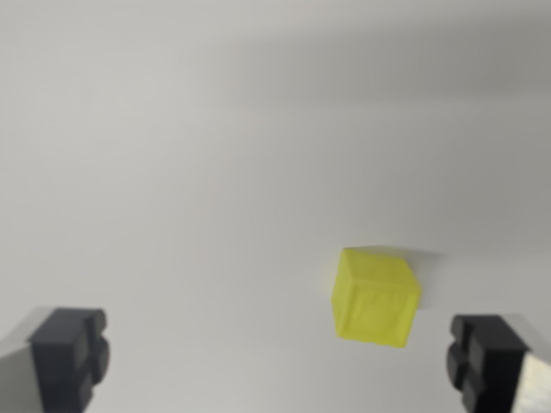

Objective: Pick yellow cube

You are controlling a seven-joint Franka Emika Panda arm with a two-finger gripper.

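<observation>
A small yellow cube point(376, 297) rests on a plain white surface, right of centre and low in the wrist view. My gripper point(280, 361) is open, its two black fingertips at the bottom corners: one fingertip point(71, 354) on the wrist view's left, the other fingertip point(487, 360) on the wrist view's right. The cube lies just above the line between the fingertips and much closer to the right one. Nothing is held between the fingers. The picture is slightly blurred.
The white surface point(215, 155) fills the whole view, with a soft shadow band across the top. No other objects show.
</observation>
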